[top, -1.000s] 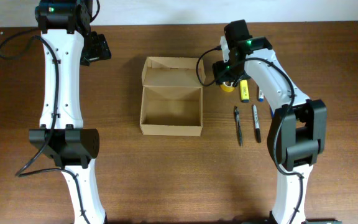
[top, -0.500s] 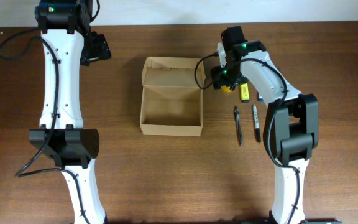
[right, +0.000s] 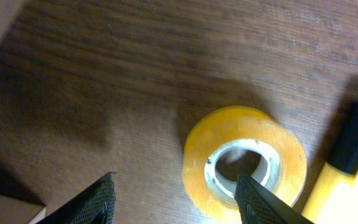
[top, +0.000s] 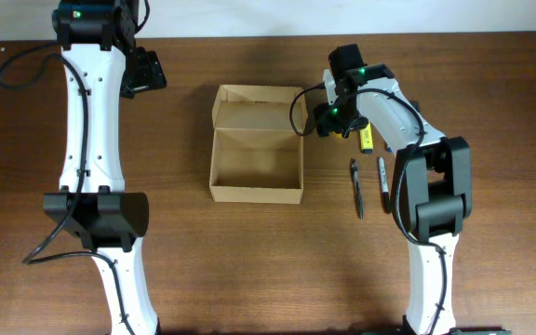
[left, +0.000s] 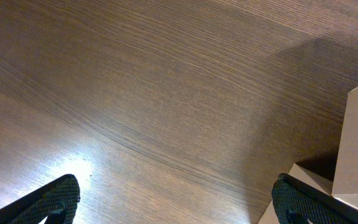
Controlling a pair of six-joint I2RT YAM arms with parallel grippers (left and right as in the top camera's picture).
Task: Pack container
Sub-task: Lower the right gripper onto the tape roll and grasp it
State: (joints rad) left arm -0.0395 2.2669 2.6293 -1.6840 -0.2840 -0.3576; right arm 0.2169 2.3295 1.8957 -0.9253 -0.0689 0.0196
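The wooden table (top: 491,279) lay bare around the left gripper (left: 176,202), which was spread wide above it. The container (top: 256,194) sat between the two grippers, its corner just beside the right gripper (right: 179,199); its lid flap stood open and nothing lay inside. The right gripper's fingers were parted, pinching nothing, low over a yellow tape roll (right: 278,149), one fingertip above the roll's core. A yellow marker (top: 365,138) lay just beyond the roll. A dark pen and a white pen lay nearer the arm's base, apart from the gripper.
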